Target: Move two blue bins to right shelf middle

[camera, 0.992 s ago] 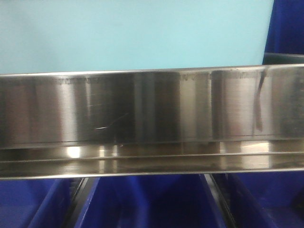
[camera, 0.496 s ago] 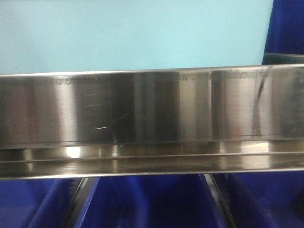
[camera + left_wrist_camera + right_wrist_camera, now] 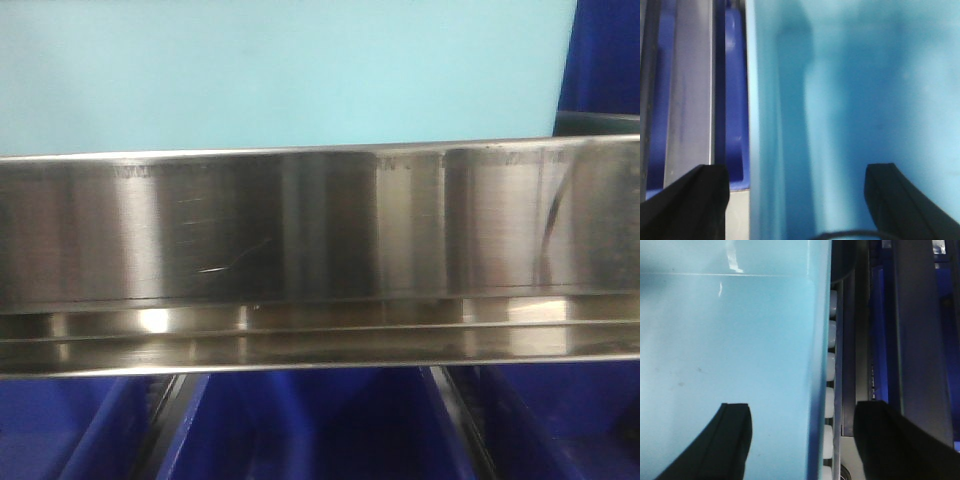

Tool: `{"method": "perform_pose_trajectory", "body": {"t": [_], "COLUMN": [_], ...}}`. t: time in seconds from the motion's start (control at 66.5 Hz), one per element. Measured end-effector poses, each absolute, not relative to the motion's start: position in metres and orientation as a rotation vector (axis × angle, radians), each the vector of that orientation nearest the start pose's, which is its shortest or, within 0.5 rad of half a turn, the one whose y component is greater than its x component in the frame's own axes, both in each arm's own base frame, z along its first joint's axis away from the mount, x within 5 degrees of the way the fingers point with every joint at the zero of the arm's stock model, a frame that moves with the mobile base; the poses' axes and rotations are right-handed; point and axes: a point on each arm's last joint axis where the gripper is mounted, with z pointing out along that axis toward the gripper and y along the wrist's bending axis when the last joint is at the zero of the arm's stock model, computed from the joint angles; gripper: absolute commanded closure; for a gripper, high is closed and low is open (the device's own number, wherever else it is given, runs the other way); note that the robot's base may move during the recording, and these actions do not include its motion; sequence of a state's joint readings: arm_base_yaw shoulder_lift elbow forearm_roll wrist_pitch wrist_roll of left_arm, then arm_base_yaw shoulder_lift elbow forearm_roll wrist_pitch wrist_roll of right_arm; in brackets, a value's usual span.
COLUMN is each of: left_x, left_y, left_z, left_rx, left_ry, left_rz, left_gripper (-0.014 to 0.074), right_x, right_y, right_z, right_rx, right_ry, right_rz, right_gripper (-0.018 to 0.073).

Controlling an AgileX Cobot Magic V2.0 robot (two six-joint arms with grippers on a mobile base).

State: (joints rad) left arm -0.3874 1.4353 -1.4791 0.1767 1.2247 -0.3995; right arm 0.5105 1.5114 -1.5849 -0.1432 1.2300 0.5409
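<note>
A light blue bin (image 3: 280, 70) fills the front view just above the right shelf middle's broad shiny steel rail (image 3: 300, 225). In the left wrist view my left gripper (image 3: 796, 167) is open and straddles the left wall of that bin (image 3: 865, 90), with one black finger (image 3: 707, 200) outside and the other inside. In the right wrist view my right gripper (image 3: 804, 405) is open as well, one finger (image 3: 730, 440) over the bin (image 3: 725, 330) and the other beyond its right wall. Neither pair of fingers touches the wall.
Dark blue bins (image 3: 320, 430) sit in a row under the rail, and another (image 3: 605, 55) stands at the top right. Beside the left wall lie a steel strip (image 3: 690, 90) and a dark blue bin (image 3: 735, 100). White rollers (image 3: 830, 370) and steel bars (image 3: 915, 340) run along the right wall.
Only the dark reflection at the right end of the steel rail has shifted slightly. The bins and the rail stay where they were.
</note>
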Motion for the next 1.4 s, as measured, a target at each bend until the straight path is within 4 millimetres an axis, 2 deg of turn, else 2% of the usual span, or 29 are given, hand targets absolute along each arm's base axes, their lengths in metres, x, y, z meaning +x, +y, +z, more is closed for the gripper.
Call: {"method": "perform_pose_trajectory", "body": {"t": [0.602,1.398], "left_x": [0.2709,0.2724], "left_y": [-0.0943,-0.0905], "left_z": [0.3756,0.3759], "left_rx": [0.016,0.009], "left_ry": [2.662,2.653], "left_rz": [-0.02,0.009], "left_gripper": [0.0143,0.0143], "right_x": [0.2759,0.2758], "right_y": [0.1404,0.1406], "right_z": [0.39,0.39], "right_rx": [0.023,0.022], "right_ry": [2.631,2.632], "right_rz": [0.17,0.172], "right_gripper": [0.0231,0.0231]}}
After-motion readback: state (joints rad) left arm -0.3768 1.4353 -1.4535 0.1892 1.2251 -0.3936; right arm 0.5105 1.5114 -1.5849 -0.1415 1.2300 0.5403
